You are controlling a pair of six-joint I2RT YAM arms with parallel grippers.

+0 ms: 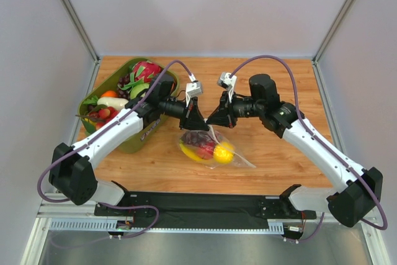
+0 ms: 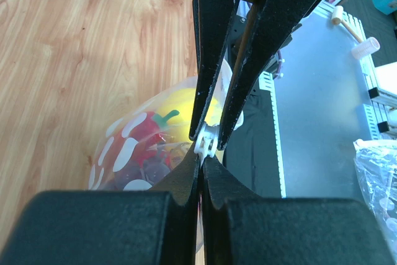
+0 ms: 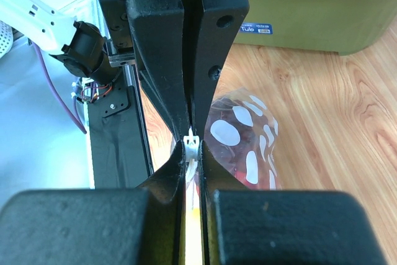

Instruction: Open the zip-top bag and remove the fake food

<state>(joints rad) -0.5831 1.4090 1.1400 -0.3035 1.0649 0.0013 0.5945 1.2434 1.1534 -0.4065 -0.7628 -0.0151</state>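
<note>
The zip-top bag [image 1: 211, 148] hangs over the wooden table in the middle, clear with white dots. It holds fake food: a lemon [image 1: 224, 152], a banana [image 1: 188, 151], a red fruit [image 1: 205, 149] and dark grapes. Both grippers meet just above its top edge. My left gripper [image 1: 197, 122] is shut on the bag's zip edge [image 2: 203, 162]. My right gripper [image 1: 214, 121] is shut on the white zip slider [image 3: 191, 139], tip to tip with the left. In the left wrist view the bag [image 2: 124, 153] hangs below the jaws, showing the lemon [image 2: 177, 100].
An olive-green bin [image 1: 115, 79] with a pink dragon fruit [image 1: 146, 71] and other toy produce stands at the left, under my left arm; it also shows in the right wrist view [image 3: 310, 20]. A black mounting strip [image 1: 211, 203] lies along the near edge.
</note>
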